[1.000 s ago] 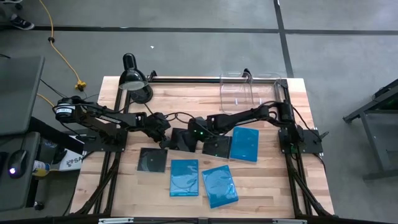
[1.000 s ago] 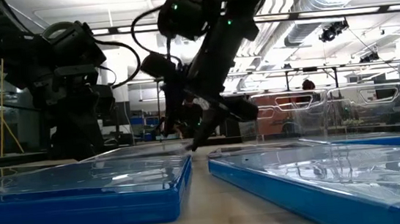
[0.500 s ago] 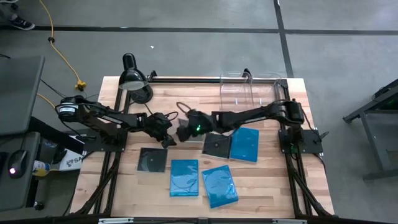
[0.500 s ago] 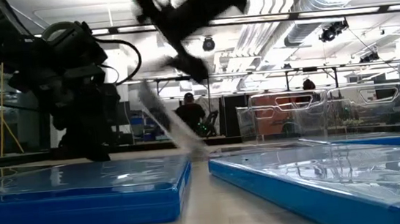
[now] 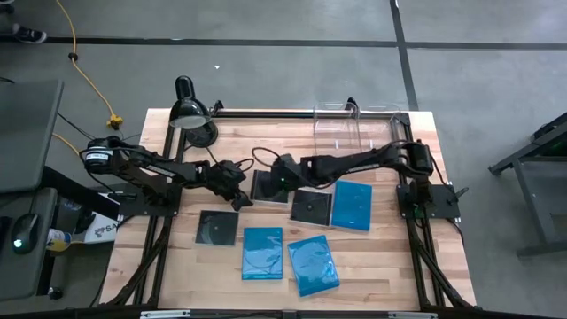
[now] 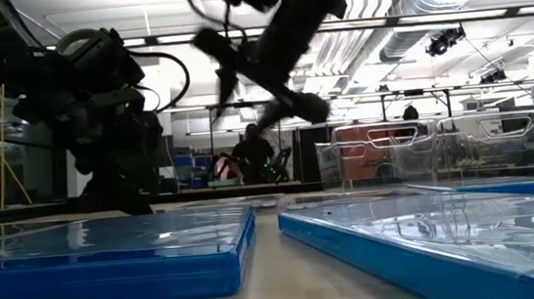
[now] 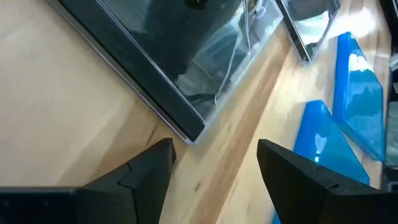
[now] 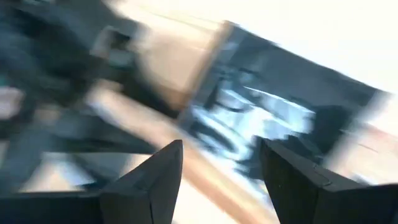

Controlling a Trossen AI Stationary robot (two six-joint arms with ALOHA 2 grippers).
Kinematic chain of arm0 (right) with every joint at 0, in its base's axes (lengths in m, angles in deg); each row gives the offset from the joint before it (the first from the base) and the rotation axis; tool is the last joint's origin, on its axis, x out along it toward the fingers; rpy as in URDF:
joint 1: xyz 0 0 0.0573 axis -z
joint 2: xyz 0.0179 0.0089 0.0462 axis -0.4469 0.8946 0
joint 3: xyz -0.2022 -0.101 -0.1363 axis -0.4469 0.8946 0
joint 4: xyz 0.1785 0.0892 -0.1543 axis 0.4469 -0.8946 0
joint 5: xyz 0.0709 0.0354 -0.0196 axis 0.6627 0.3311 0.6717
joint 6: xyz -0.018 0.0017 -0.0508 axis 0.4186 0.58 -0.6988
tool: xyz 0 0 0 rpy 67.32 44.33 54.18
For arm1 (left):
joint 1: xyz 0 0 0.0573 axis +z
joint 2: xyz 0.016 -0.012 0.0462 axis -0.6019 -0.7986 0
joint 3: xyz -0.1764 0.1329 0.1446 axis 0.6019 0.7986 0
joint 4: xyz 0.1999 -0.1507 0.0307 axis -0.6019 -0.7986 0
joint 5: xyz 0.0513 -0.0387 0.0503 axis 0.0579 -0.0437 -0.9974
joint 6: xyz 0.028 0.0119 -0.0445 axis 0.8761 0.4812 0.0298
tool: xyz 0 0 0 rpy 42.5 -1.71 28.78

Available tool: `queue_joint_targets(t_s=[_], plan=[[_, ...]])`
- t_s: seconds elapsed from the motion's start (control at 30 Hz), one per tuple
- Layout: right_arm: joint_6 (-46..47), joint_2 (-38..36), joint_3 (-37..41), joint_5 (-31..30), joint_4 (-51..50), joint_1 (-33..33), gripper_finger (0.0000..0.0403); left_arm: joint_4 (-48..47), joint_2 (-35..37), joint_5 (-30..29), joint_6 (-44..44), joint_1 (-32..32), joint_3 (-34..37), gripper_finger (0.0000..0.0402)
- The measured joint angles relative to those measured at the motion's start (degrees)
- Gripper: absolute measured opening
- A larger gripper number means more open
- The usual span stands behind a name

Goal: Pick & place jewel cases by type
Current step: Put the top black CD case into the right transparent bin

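Three black jewel cases lie flat on the wooden table: one (image 5: pixel 260 190) between my two grippers, one (image 5: pixel 310 206) to its right, one (image 5: pixel 218 228) nearer the front. Three blue cases (image 5: pixel 351 205) (image 5: pixel 262 252) (image 5: pixel 312 264) lie flat toward the front and right. My left gripper (image 5: pixel 240 197) is open and low; its fingers (image 7: pixel 143 171) stand just short of the middle case's corner (image 7: pixel 189 130). My right gripper (image 6: pixel 265 81) hangs open above that same case (image 8: pixel 280 118), clear of it.
Two clear plastic bins (image 5: pixel 359 128) stand at the far right of the table, seen also in the low view as bins (image 6: pixel 434 153). A black desk lamp (image 5: pixel 190 111) stands at the far left corner. Black frame rails run along the table's sides.
My right gripper has risen from the table and drawn a little toward the far edge, its fingers staying open. The middle black case was tipped up onto one edge and has come down flat, now lying closer to the far edge than before.
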Motion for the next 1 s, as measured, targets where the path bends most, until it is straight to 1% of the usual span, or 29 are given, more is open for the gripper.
queue_joint_targets(t_s=[0.07, 0.17, 0.33, 0.73, 1.0], plan=[[1.0, 0.0, 0.0, -1.5, -3.0, 0.0, 0.0199, 0.3, 0.0, -1.4, 0.0, 0.0, 0.0, 0.0236], [1.0, 0.3, 0.0, -1.7, -6.2, 0.3, 0.0199, 0.7, 0.0, -4.0, 0.0, 0.0, 0.0, 0.0236], [1.1, 1.7, 0.0, -2.8, -7.9, 1.4, 0.0199, 1.0, -0.1, -7.1, 0.0, 0.0, 0.0, 0.0236], [0.0, 4.3, 0.0, -1.9, -11.2, 4.7, 0.0199, 2.1, -2.1, -8.0, -0.2, 0.0, -0.2, 0.0236], [-0.1, 6.5, 0.1, -0.3, -9.3, 5.4, 0.0199, 2.9, -2.4, -9.6, -1.5, 0.0, -0.1, 0.0236]])
